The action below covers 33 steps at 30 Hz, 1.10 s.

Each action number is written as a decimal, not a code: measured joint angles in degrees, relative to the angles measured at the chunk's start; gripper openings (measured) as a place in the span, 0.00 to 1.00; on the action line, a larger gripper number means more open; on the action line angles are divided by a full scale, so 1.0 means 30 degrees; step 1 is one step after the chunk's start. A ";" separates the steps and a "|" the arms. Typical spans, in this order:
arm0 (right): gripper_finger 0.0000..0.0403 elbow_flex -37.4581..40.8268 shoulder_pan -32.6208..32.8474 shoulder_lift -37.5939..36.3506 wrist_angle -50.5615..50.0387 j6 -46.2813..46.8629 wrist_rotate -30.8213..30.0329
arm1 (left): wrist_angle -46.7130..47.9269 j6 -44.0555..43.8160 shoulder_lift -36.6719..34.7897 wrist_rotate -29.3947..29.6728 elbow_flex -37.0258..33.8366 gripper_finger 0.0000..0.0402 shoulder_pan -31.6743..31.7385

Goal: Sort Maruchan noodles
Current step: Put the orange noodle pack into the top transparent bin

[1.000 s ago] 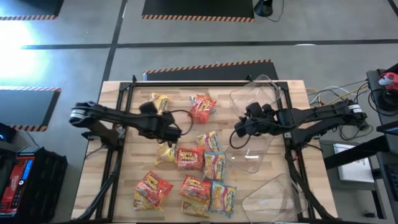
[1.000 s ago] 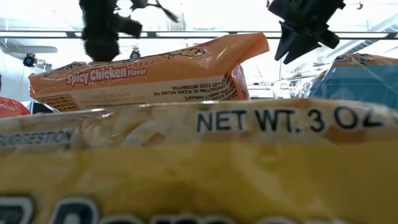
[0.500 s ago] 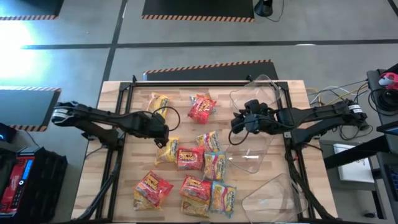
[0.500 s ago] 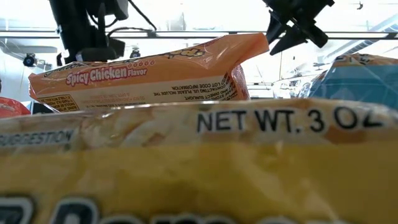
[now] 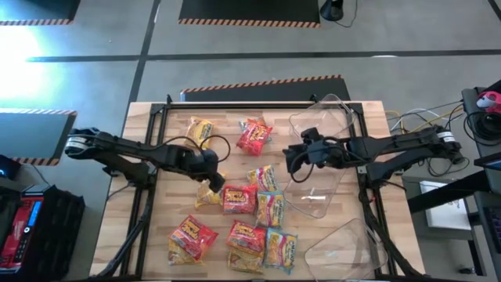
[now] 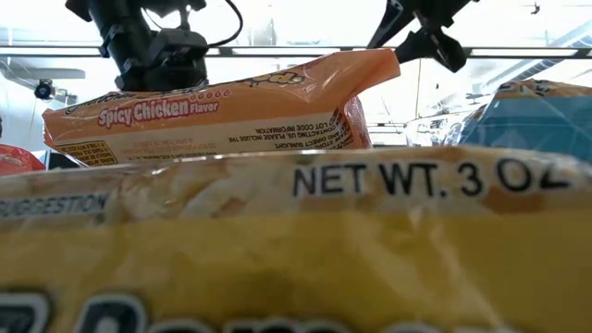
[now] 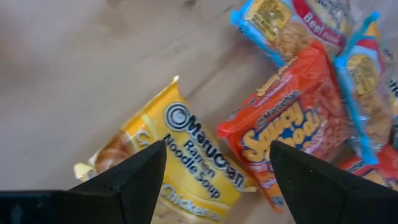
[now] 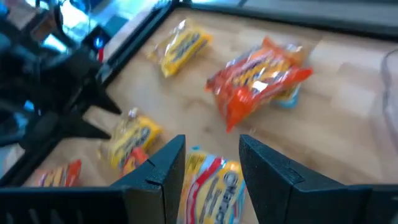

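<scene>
- The left gripper (image 5: 213, 177) hangs left of the frame's centre in the high view, its fingers (image 7: 130, 177) spread wide apart with nothing between them.
- Directly under it lies a yellow chicken packet (image 7: 168, 158), which shows in the gap between the two fingers in the left wrist view; whether they touch it cannot be told.
- Just beside that packet, toward the centre of the high view, lies an orange-red packet (image 7: 292, 140), and past it sit blue-edged packets (image 7: 367, 93).
- The right gripper (image 5: 291, 163) hovers right of centre in the high view, its fingers (image 8: 155, 171) partly apart and holding nothing.
- Below it on the wooden table (image 5: 156, 243) lies a light blue and yellow packet (image 8: 214, 180).
- A red packet (image 5: 254, 136) lies above centre in the high view, well apart from both grippers, with another yellow packet (image 5: 201, 128) to its left.
- More packets cluster at lower centre (image 5: 243, 235).
- Clear plastic tubs (image 5: 325, 160) stand at the frame's right.
</scene>
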<state>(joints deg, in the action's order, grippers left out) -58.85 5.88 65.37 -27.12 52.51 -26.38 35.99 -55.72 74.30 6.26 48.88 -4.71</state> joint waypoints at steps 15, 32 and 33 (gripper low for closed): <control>0.34 0.0000 -0.2177 0.4625 0.3142 -0.4492 0.8141 | -0.0145 -0.5697 0.0015 -0.0969 -0.0175 0.67 -0.1759; 0.34 -0.1382 -0.3259 1.0605 1.0154 -0.3492 1.6416 | -0.1984 -0.6801 0.0338 -0.1365 -0.0197 0.67 -0.2936; 0.34 -0.1693 -0.3259 1.0902 1.0147 -0.3594 1.6881 | -0.2138 -0.6768 0.0452 -0.1444 -0.0197 0.67 -0.2955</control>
<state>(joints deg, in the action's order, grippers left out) -63.93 -3.90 98.08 3.32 41.73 24.26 29.57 -76.03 75.66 1.93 48.29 -13.58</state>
